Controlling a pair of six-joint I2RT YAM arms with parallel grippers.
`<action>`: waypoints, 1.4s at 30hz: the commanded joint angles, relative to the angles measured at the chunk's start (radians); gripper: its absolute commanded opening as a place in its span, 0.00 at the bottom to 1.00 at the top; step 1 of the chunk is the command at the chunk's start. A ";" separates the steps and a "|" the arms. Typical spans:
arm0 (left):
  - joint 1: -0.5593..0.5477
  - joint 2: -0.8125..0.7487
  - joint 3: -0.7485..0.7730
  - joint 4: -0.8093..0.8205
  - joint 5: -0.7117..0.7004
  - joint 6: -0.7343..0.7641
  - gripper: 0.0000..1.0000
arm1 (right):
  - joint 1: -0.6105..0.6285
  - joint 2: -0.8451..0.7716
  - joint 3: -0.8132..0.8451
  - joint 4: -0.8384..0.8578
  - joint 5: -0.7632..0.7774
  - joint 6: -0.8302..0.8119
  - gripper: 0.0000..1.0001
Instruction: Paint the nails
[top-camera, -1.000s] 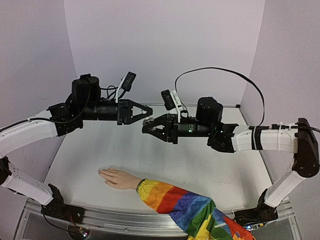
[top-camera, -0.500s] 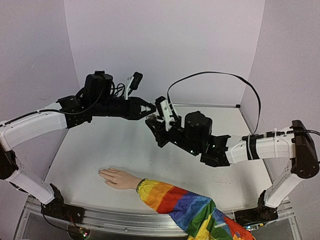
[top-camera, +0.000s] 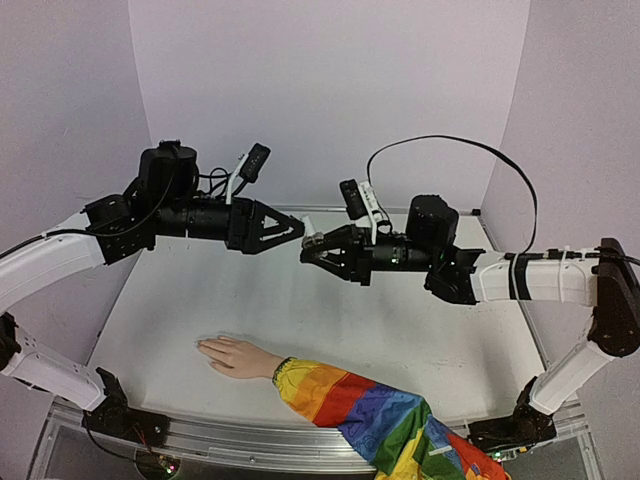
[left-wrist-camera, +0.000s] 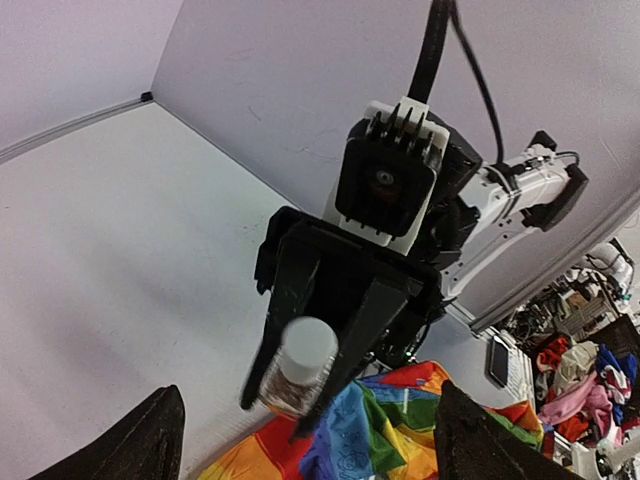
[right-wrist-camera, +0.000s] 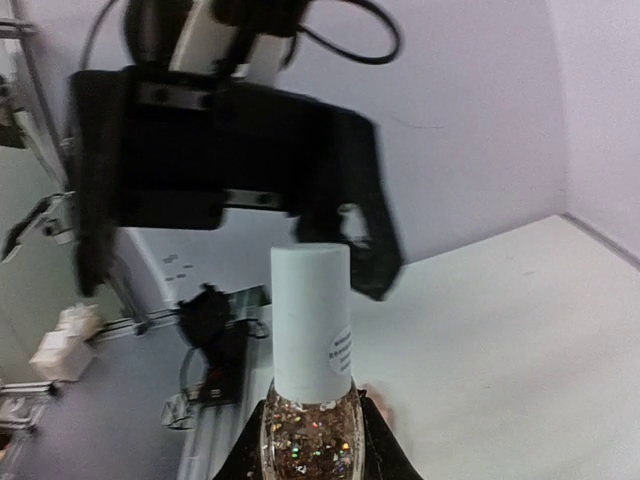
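Note:
The pale mannequin hand (top-camera: 235, 357) lies palm down on the table, in a rainbow-striped sleeve (top-camera: 365, 408). Its nails (top-camera: 203, 347) at the fingertips can barely be told from the skin. High above the table, my right gripper (top-camera: 308, 252) (right-wrist-camera: 312, 432) is shut on the glass body of a glitter polish bottle (right-wrist-camera: 310, 440) (left-wrist-camera: 298, 368). The bottle's white cap (right-wrist-camera: 311, 320) points at the left arm. My left gripper (top-camera: 297, 232) (left-wrist-camera: 310, 395) stands wide open just in front of the cap, touching nothing.
The white table (top-camera: 200, 290) is boxed in by pale walls at the back and sides. The sleeve runs off the near right edge of the table. A black cable (top-camera: 450, 150) loops above the right arm.
My left gripper has gone from shut to wide open near the bottle's cap. Both arms swung and came back level, tips facing. The right gripper kept its hold on the bottle.

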 joint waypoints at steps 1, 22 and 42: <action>-0.002 -0.041 -0.016 0.081 0.144 -0.004 0.88 | 0.010 0.002 0.046 0.266 -0.382 0.209 0.00; -0.014 0.010 0.008 0.176 0.273 -0.034 0.48 | 0.012 0.133 0.074 0.528 -0.409 0.424 0.00; -0.014 0.057 0.011 0.154 0.045 0.010 0.00 | 0.056 -0.010 0.074 -0.073 0.614 -0.018 0.00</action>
